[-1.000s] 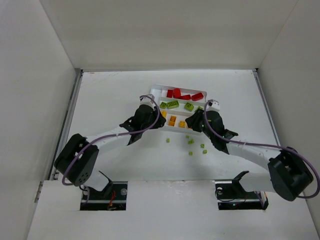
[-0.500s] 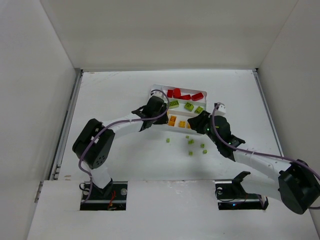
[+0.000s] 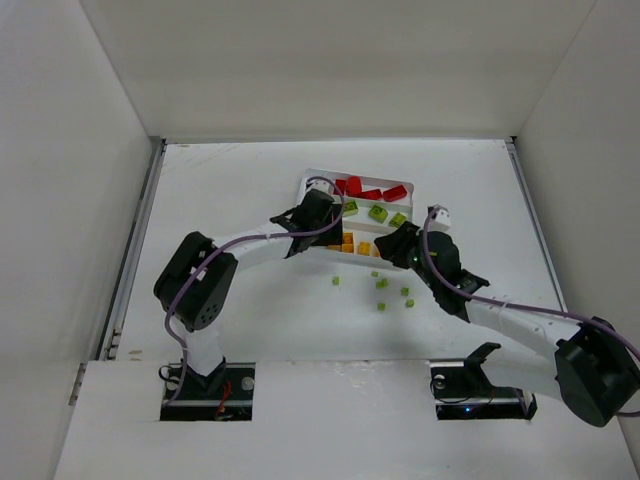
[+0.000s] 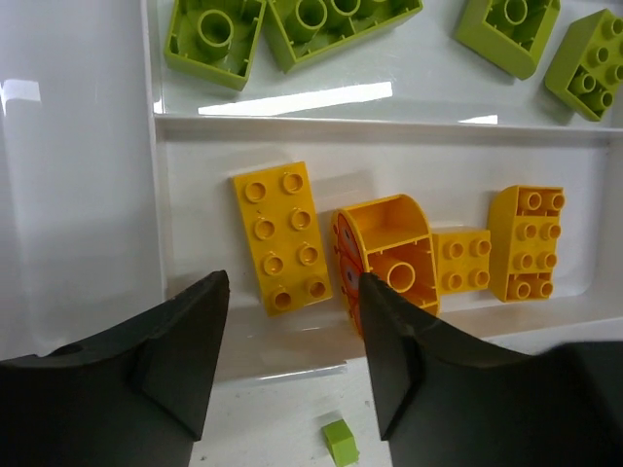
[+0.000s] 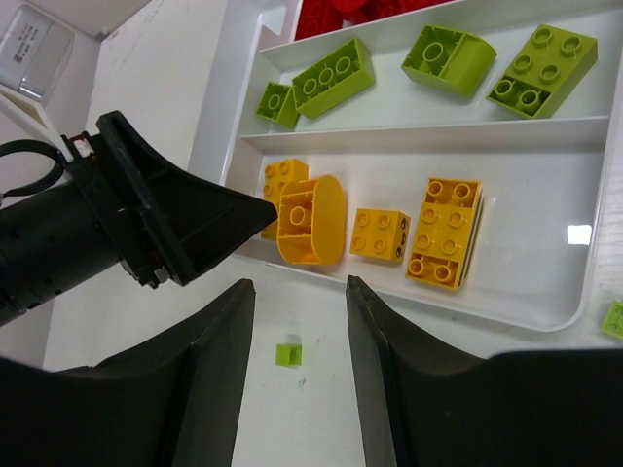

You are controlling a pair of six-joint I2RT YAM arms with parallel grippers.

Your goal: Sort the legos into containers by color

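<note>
The white tray (image 3: 310,182) is lying on the worktop (image 3: 220,180) just beyond both arms, its long compartments running side by side. The far compartment (image 3: 326,186) is holding the red bricks (image 3: 370,189). The middle compartment (image 5: 389,105) is carrying four lime green bricks (image 5: 334,78), three of them lying with their hollow undersides up. The near compartment (image 5: 545,219) is holding the yellow-orange pieces in a row. A two-by-four brick (image 4: 282,238) is lying on the left arm's side, and a rounded piece (image 4: 389,248) is sitting just beside it, tipped over with its hollow showing. Next are lying a small two-by-two brick (image 4: 460,258) and a longer brick (image 4: 526,243) close to it.

The left jaws are standing apart with nothing between them, hovering over the near wall of the tray. The two-by-four brick is lying in line with the gap, just beyond the fingertips, and the rounded piece is sitting just beyond the right-hand finger (image 4: 409,360). The right jaws are likewise spread and gripping nothing, hanging over the worktop just short of the tray, close to the left jaws. One tiny lime stud (image 5: 286,355) is showing between their fingers, lying on the worktop, and several more loose lime studs (image 3: 382,284) are lying scattered on the worktop near the tray's near side
</note>
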